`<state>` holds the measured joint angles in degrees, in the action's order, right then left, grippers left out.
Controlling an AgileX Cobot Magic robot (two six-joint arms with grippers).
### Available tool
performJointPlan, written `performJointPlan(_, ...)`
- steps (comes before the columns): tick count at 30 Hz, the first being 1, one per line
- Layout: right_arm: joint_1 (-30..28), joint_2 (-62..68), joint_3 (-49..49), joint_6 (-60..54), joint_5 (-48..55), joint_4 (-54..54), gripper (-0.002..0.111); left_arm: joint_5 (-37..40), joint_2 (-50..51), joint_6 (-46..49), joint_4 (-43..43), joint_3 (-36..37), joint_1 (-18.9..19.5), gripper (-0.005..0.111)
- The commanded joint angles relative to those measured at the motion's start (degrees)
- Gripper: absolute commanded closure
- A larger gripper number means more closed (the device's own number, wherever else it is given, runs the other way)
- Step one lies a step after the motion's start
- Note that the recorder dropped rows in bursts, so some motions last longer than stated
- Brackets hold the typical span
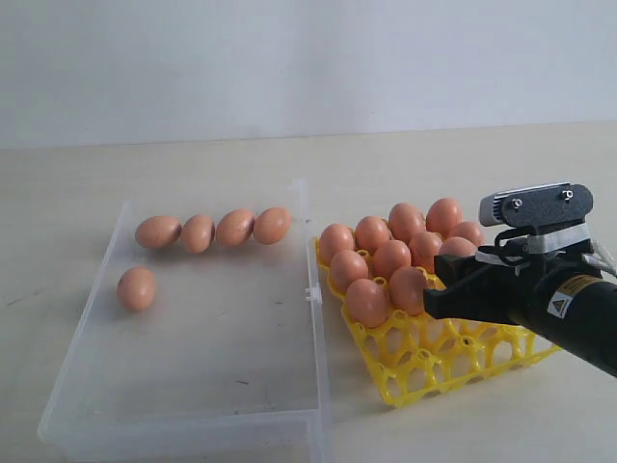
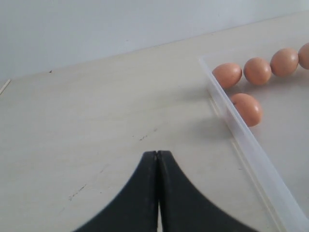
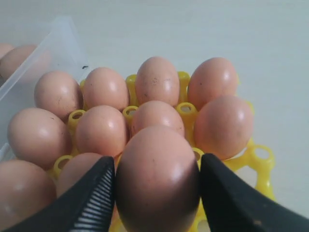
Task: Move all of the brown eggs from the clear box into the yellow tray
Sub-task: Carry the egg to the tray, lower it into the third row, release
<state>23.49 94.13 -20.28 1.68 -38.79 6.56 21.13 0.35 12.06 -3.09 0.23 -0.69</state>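
Right gripper (image 3: pixel 157 161) grasps 1 brown egg (image 3: pixel 157 193), long axis along the jaws, over the yellow tray (image 3: pixel 258 164) (left gripper (image 2: pixel 156 155) clenched).

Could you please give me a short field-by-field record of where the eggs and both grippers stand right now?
clear box: five brown eggs remain; four in a row at the far end, lone egg apart from them
yellow tray: far cups filled, near cups empty
right gripper: jaws on either side of held egg over the tray, apparently gripping it
left gripper: jaws shut, empty, over the table outside the box
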Motion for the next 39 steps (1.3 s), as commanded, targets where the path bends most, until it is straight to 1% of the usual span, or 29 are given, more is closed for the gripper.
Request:
performJointPlan(1, -0.33, 0.67, -0.35, 0.06, -1.61, -0.82, 0.108, -0.49, -0.35, -0.26, -0.44, -0.23, 0.1, 0.107)
performJointPlan(2, -0.33, 0.75, -0.35, 0.06, -1.61, -0.93, 0.107, -0.49, -0.35, -0.26, -0.44, -0.23, 0.1, 0.107)
performJointPlan(5, -0.33, 0.75, -0.35, 0.06, -1.61, -0.93, 0.098, -0.49, -0.35, -0.26, -0.44, -0.23, 0.1, 0.107)
performJointPlan(8, -0.33, 0.75, -0.35, 0.06, -1.5, -0.93, 0.082, -0.49, -0.35, -0.26, -0.44, -0.23, 0.1, 0.107)
performJointPlan(11, -0.33, 0.75, -0.35, 0.06, -1.19, -0.93, 0.062, -0.49, -0.35, -0.26, -0.44, -0.23, 0.1, 0.107)
performJointPlan(14, -0.33, 0.75, -0.35, 0.06, -1.19, -0.93, 0.049, -0.49, -0.35, -0.26, -0.44, -0.23, 0.1, 0.107)
performJointPlan(15, -0.33, 0.75, -0.35, 0.06, -1.19, -0.93, 0.046, -0.49, -0.35, -0.26, -0.44, -0.23, 0.1, 0.107)
performJointPlan(17, -0.33, 0.46, -0.35, -0.04, -1.19, -0.93, 0.045, -0.49, -0.35, -0.26, -0.44, -0.23, 0.1, 0.107)
performJointPlan(19, -0.33, -0.18, -0.35, -0.04, -1.19, -0.78, 0.047, -0.49, -0.35, -0.26, -0.44, -0.23, 0.1, 0.107)
performJointPlan(20, -0.33, -1.02, -0.35, -0.04, -0.73, -0.78, 0.049, -0.49, -0.35, -0.26, -0.44, -0.23, 0.1, 0.107)
performJointPlan(21, -0.33, -2.38, -0.35, -0.04, 0.25, -0.78, 0.053, -0.49, -0.35, -0.26, -0.44, -0.23, 0.1, 0.107)
performJointPlan(22, -0.33, -3.87, -0.35, -0.04, 1.69, -0.78, 0.06, -0.49, -0.35, -0.26, -0.44, -0.23, 0.1, 0.107)
performJointPlan(24, -0.33, -9.14, -1.02, -0.04, 6.7, -0.54, 0.077, -0.49, -0.35, -0.26, -0.44, -0.23, 0.1, 0.107)
performJointPlan(26, -0.16, -15.3, -3.34, 0.22, 14.76, -0.54, 0.095, -0.49, -0.35, -0.26, -0.44, -0.23, 0.1, 0.107)
performJointPlan(27, -0.16, -17.88, -5.45, 1.55, 20.56, -1.51, 0.105, -0.49, -0.35, -0.26, -0.44, -0.23, 0.1, 0.107)
performJointPlan(28, -0.06, -19.81, -8.02, 3.52, 26.67, -3.01, 0.108, -0.49, -0.35, -0.26, -0.44, -0.23, 0.1, 0.107)
performJointPlan(31, 3.96, -19.99, -18.16, 7.13, 44.05, -7.61, 0.108, -0.49, -0.35, -0.26, -0.44, -0.23, 0.1, 0.107)
performJointPlan(34, 9.08, -13.97, -28.24, 6.06, 60.01, -7.05, 0.108, -0.49, -0.35, -0.26, -0.44, -0.23, 0.1, 0.107)
performJointPlan(37, 14.21, -4.89, -38.05, 1.23, 69.72, -3.42, 0.108, -0.49, -0.35, -0.26, -0.44, -0.23, 0.1, 0.107)
performJointPlan(39, 17.49, 0.49, -43.39, -2.04, 71.92, 0.09, 0.108, -0.49, -0.35, -0.26, -0.44, -0.23, 0.1, 0.107)
